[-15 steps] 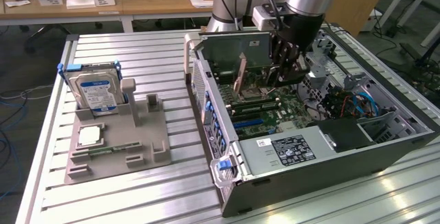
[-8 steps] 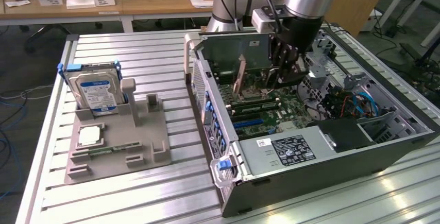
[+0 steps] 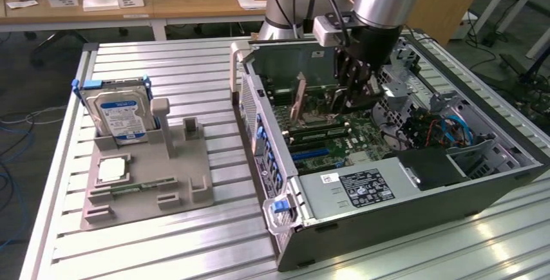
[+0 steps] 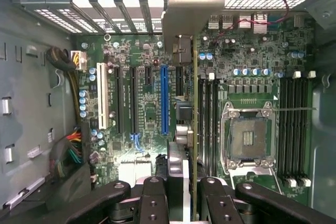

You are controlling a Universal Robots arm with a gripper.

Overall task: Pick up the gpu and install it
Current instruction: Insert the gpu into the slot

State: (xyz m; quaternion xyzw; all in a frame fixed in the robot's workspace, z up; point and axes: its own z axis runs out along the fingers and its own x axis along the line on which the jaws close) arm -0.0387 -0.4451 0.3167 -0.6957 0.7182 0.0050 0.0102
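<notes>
On the counter (image 3: 172, 241) the computer case (image 3: 413, 209) lies open so its motherboard (image 4: 252, 66) faces up, and over the expansion slots (image 4: 165, 98) the gpu (image 3: 300, 100) stands edge-down for seating, clamped in the narrowly closed tool (image 4: 181, 195).

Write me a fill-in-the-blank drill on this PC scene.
The gripper is shut on the ____. One long slot among black ones is coloured ____. The hard drive stands in a holder coloured ____.
Missing: gpu; blue; grey.
</notes>
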